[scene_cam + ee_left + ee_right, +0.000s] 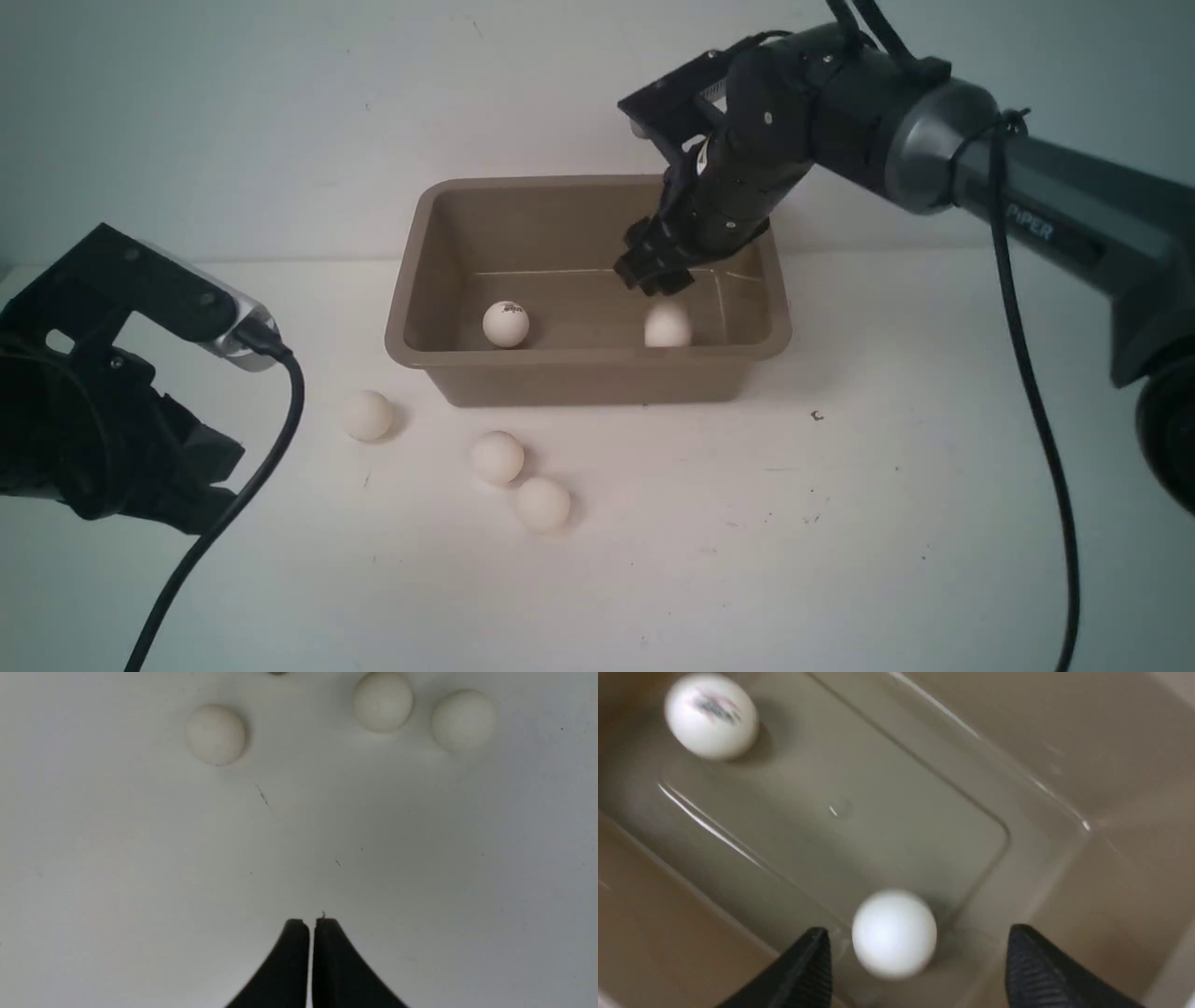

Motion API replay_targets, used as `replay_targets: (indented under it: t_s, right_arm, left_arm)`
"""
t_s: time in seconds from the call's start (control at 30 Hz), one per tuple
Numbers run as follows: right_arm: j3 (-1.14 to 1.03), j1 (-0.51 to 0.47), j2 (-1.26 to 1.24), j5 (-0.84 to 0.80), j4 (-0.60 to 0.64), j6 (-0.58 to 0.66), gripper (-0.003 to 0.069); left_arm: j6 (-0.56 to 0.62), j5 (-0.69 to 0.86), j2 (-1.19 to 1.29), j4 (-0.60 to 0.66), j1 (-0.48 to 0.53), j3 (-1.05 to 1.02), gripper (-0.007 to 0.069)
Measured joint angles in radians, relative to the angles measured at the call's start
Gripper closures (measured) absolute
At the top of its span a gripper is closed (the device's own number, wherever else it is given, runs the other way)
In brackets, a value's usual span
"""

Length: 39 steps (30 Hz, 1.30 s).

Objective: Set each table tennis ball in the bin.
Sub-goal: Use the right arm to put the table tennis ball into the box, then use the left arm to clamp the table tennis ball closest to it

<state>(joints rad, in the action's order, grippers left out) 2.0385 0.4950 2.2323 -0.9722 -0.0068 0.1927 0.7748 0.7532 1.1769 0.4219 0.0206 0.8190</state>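
Observation:
The taupe-brown bin stands at the middle of the table. Inside it lie two table tennis balls: one with a dark mark toward the left, and a plain one, blurred, toward the right. My right gripper hangs inside the bin just above the plain ball, open, its jaws wide apart and clear of the ball. Three more balls rest on the table in front of the bin. My left gripper is shut and empty, low at the left, short of those balls.
The white tabletop carries small dark specks. A black cable trails from the left wrist toward the front edge. The right arm reaches in from the right, above the bin's right end.

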Motion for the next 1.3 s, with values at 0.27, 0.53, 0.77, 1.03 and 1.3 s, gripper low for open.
replay_targets:
  t_s: [0.27, 0.53, 0.77, 1.03, 1.3]
  right_arm:
    - [0.005, -0.014, -0.1, -0.166, -0.08, 0.051, 0.0183]
    - [0.007, -0.109, -0.305, -0.263, -0.054, 0.062, 0.0183]
    - [0.008, -0.216, -0.474, -0.291, 0.092, 0.062, 0.0183]
    - [0.008, -0.226, -0.661, -0.306, 0.133, 0.065, 0.0183]
    - [-0.124, -0.226, -0.844, -0.308, 0.131, 0.065, 0.0183]
  left_arm:
    - [0.043, -0.215, 0.011, 0.084, 0.0, 0.0, 0.0543]
    - [0.068, -0.338, 0.14, 0.228, 0.0, 0.002, 0.0305]
    - [0.086, -0.332, 0.323, 0.329, 0.0, 0.102, 0.0172]
    - [0.087, -0.274, 0.513, 0.339, 0.0, 0.234, 0.0165]
    - [0.096, -0.274, 0.629, 0.342, 0.0, 0.258, 0.0164]
